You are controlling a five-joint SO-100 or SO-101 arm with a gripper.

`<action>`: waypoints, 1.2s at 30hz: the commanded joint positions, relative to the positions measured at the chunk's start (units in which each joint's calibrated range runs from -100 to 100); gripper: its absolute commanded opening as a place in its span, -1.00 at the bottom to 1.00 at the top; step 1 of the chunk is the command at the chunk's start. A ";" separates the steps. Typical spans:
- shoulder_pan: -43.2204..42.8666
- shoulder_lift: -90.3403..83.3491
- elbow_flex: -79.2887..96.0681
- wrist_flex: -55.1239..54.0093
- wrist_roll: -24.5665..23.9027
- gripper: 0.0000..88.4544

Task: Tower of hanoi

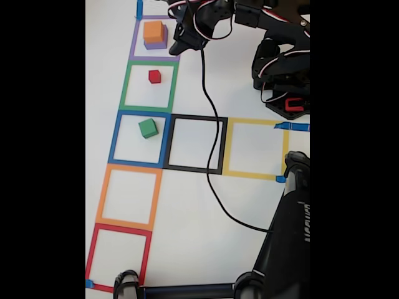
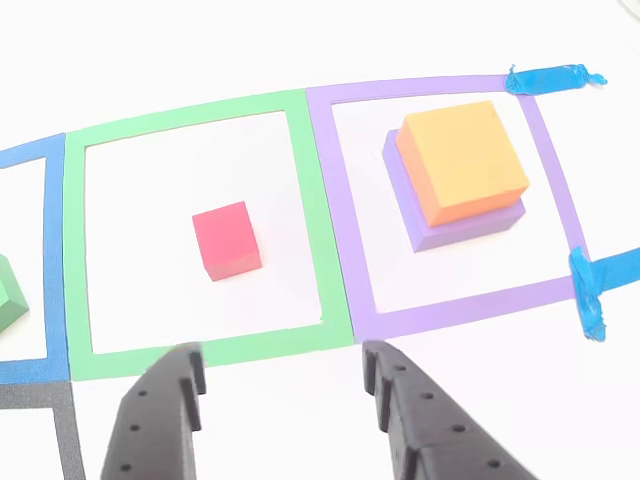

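Item: Tower of Hanoi set, four graded blocks on a white table point(image 1: 187, 212) marked with hollow tape squares.

Orange block point(image 1: 153, 32): stacked on the purple block point(image 1: 156, 45), both inside the purple tape square point(image 1: 133, 45) at the far end of the left column in the fixed view. The orange one sits slightly off-centre, leaving a purple margin showing.

Red block point(image 1: 154, 76): alone in the green tape square point(image 1: 124, 87), one cell nearer than the stack.

Green block point(image 1: 148, 128): alone in the blue tape square point(image 1: 115, 138), one cell nearer again.

Gripper point(image 1: 178, 47): released, jaws spread wide with nothing between them. In the fixed view it hangs just right of the purple square's right border. In the other view the two black fingers point(image 2: 160, 420) enter from the bottom edge, straddling the seam between the green and purple cells.

Governing relation: in the other view the red block point(image 2: 228, 238) lies ahead and left of the jaw gap, the stack point(image 2: 462, 160) ahead and right. The red block looks the closer of the two; the green block point(image 2: 8, 292) is off at the left edge.

Judgement: the red block is probably the next pick, calling for a leftward swing. The blocks are cubes with no long axis, so their tilt to the jaws matters little.

Other: a black cable point(image 1: 212, 156) trails across the black tape square point(image 1: 196, 144).
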 commanded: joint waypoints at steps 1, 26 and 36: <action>-0.87 -1.83 8.05 -13.18 0.36 -0.54; -3.74 45.08 23.95 -87.92 0.36 -0.49; -7.48 56.06 22.23 -98.12 0.36 -0.48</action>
